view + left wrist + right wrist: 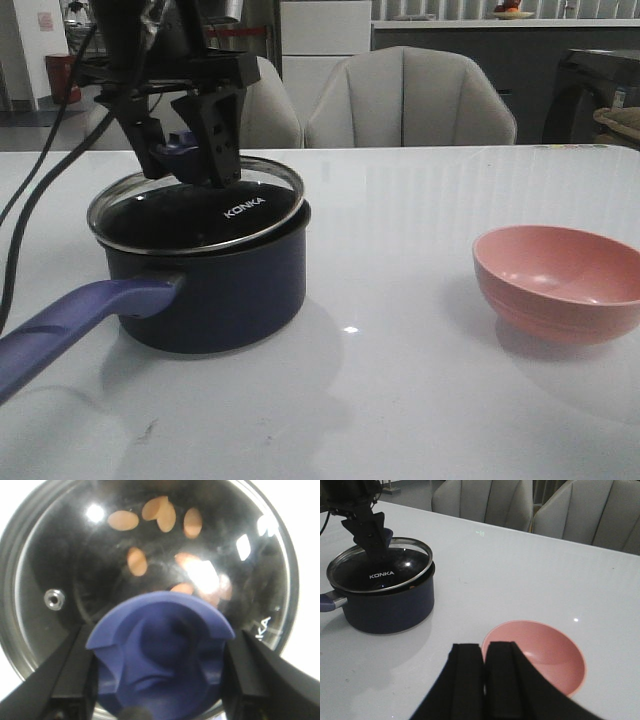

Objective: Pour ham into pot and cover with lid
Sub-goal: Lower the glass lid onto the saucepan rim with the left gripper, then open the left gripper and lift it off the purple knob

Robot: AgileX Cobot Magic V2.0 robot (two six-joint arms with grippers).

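Observation:
The navy pot (235, 295) stands at the table's left, its periwinkle handle (70, 325) pointing toward the near left. The glass lid (215, 215) lies over its mouth, tilted, with the right side raised above the rim. My left gripper (188, 150) is shut on the lid's blue knob (165, 625), one finger on each side. Through the glass, several orange-pink ham slices (159, 514) lie on the pot's black bottom. My right gripper (485, 652) is shut and holds nothing. It hovers well above the table, back from the pink bowl (547, 652).
The pink bowl (560, 280) sits at the right of the table and shows no ham inside. Two grey chairs (410, 100) stand behind the far edge. Black cables (30, 190) hang at the far left, near the pot.

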